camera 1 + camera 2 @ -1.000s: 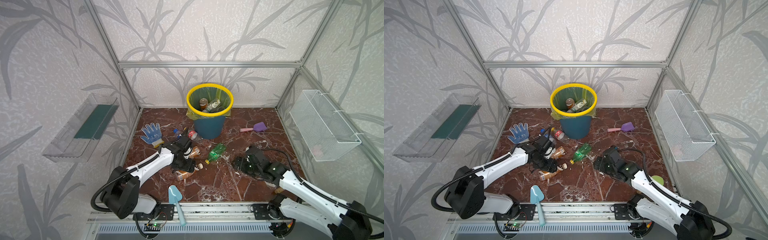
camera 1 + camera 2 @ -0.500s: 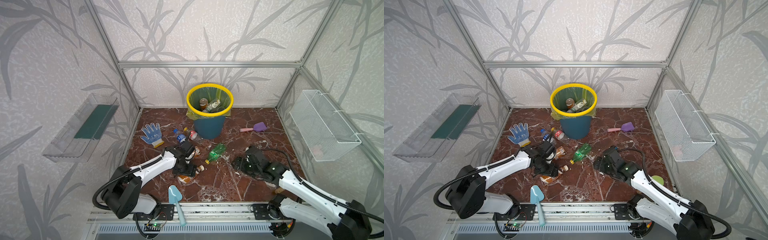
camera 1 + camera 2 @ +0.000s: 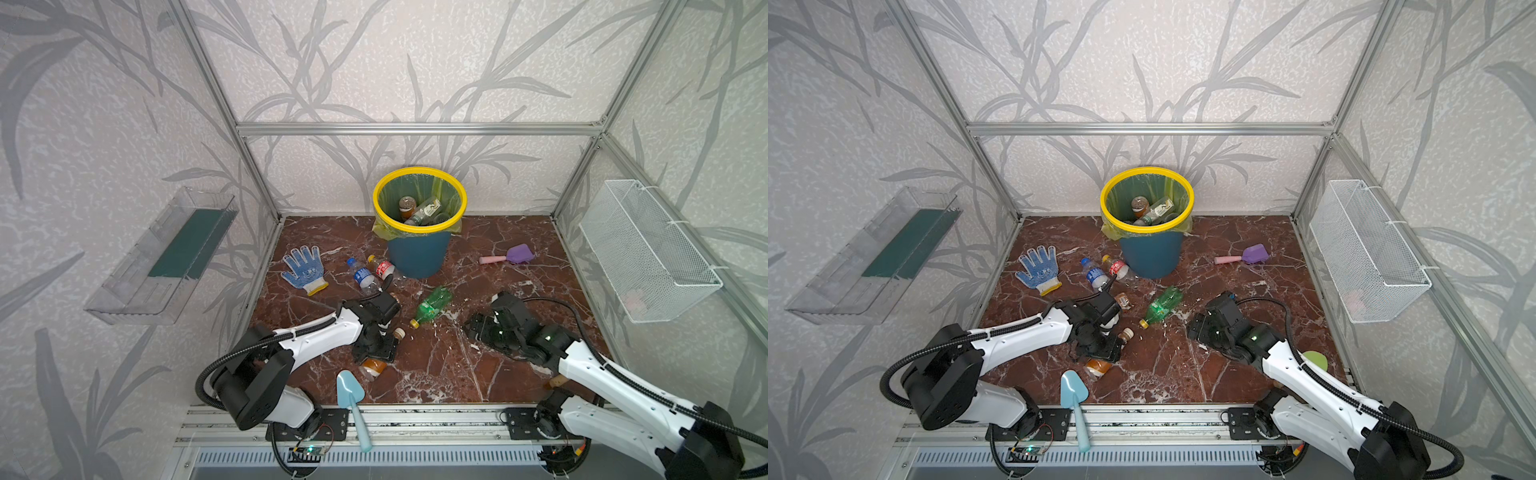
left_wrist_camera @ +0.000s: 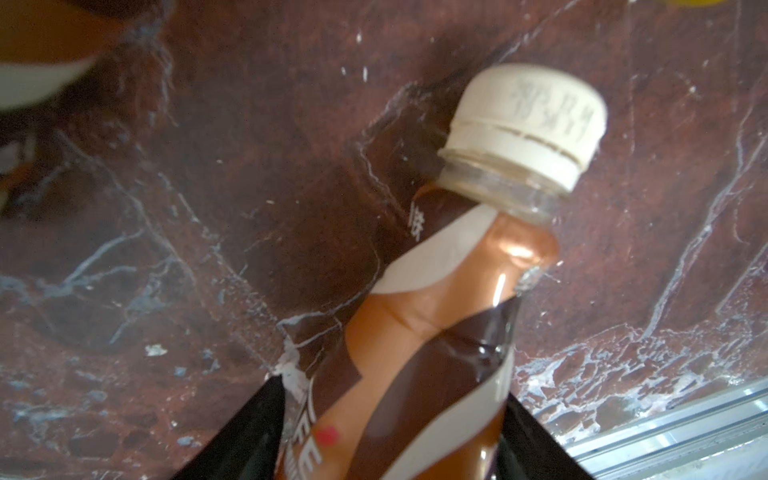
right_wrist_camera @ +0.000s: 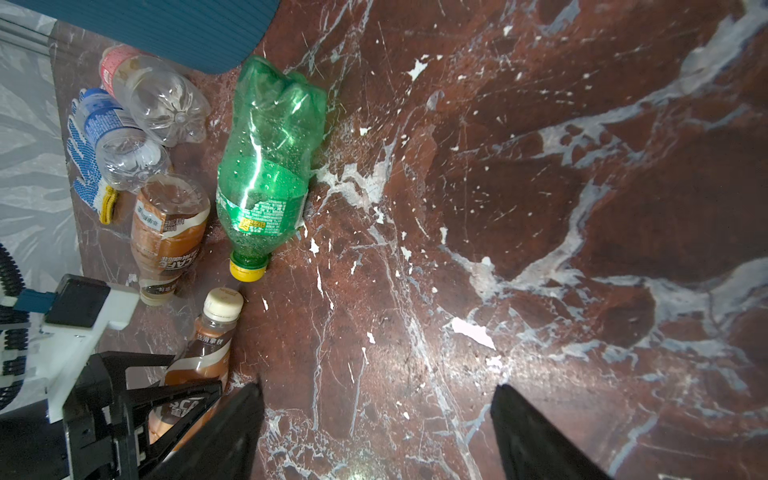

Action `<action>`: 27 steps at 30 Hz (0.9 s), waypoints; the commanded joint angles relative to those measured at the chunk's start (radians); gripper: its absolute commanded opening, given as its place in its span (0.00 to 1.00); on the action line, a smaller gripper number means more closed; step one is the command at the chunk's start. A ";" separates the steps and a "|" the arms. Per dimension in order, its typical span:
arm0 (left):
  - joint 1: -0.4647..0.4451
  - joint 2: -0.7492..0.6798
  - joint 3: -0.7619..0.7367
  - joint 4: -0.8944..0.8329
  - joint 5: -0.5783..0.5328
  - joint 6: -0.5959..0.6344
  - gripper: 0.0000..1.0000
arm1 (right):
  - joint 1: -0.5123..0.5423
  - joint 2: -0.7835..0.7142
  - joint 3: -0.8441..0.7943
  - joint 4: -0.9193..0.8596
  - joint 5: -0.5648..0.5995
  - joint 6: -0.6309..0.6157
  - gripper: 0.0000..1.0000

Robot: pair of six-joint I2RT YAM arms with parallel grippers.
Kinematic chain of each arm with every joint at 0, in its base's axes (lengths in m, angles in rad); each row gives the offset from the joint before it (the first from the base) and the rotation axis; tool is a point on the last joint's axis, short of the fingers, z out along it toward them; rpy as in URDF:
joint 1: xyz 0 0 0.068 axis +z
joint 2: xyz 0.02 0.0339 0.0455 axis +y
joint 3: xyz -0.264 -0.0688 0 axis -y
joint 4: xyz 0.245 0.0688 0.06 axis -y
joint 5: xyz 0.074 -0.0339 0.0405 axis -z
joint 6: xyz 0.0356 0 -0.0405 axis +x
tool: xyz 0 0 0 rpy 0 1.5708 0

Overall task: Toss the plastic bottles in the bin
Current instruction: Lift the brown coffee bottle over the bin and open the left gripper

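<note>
Left gripper [image 3: 375,348] is closing on brown bottle [image 4: 432,332] mid-body; bottle's lying on floor [image 3: 457,374], near-left of centre. We're aiming at squeezing firm w/o crushing, lifting straight, clearing green bottle [image 3: 432,305], then carrying to bin [image 3: 417,257], far centre. Right gripper [image 5: 376,415] is sitting spread, empty.

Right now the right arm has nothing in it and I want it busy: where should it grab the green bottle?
Probably the labelled middle of the green bottle, from straight above, the open right gripper spanning its width. It lies flat on its side; the neck is narrow and its yellow cap sits close to a brown bottle.
</note>
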 commanded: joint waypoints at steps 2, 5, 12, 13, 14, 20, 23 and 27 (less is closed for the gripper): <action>-0.029 -0.041 -0.041 0.034 -0.036 -0.064 0.69 | 0.000 -0.024 -0.010 -0.030 0.021 0.006 0.86; -0.042 -0.061 -0.061 0.045 -0.053 -0.088 0.66 | -0.001 -0.025 -0.014 -0.030 0.022 0.008 0.86; -0.052 -0.163 -0.119 0.066 -0.094 -0.152 0.62 | 0.000 -0.024 -0.009 -0.028 0.022 0.006 0.86; -0.052 -0.189 -0.128 0.066 -0.101 -0.164 0.61 | 0.000 -0.023 -0.009 -0.030 0.022 0.007 0.86; -0.053 -0.210 -0.135 0.065 -0.105 -0.173 0.61 | 0.000 -0.022 -0.007 -0.029 0.022 0.006 0.86; -0.054 -0.353 -0.187 0.099 -0.127 -0.231 0.60 | 0.001 -0.006 -0.008 -0.017 0.019 0.008 0.85; -0.053 -0.449 -0.204 0.124 -0.127 -0.236 0.60 | 0.001 0.006 -0.005 -0.012 0.014 0.008 0.85; -0.052 -0.575 -0.224 0.154 -0.168 -0.267 0.59 | 0.003 0.016 -0.008 -0.007 0.011 0.011 0.85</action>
